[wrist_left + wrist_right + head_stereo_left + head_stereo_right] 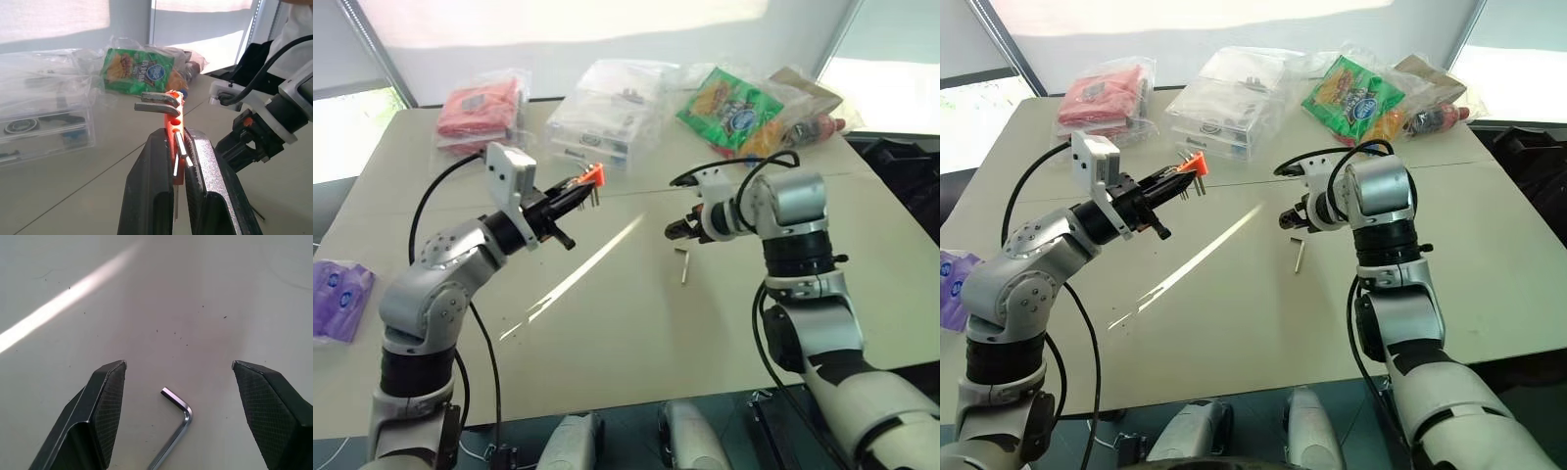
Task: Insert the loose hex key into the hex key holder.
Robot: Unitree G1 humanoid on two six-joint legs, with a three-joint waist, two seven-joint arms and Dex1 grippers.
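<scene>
The left pincer [576, 196] is clenched on the orange hex key holder [591, 177], held up above the bench [636, 313]. The right pincer [178, 396] is spread wide over the loose hex key [177, 428], which lies flat near the bench's middle.

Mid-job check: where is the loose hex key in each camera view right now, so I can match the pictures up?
Left eye view: the loose hex key lies on the table just below the right gripper.
Right eye view: the same key, again under that gripper.
Left wrist view: I can't make it out; the hex key holder sits in the left gripper.
Right wrist view: it lies between the open fingers.
Shared landmark: the sunlight streak.
</scene>
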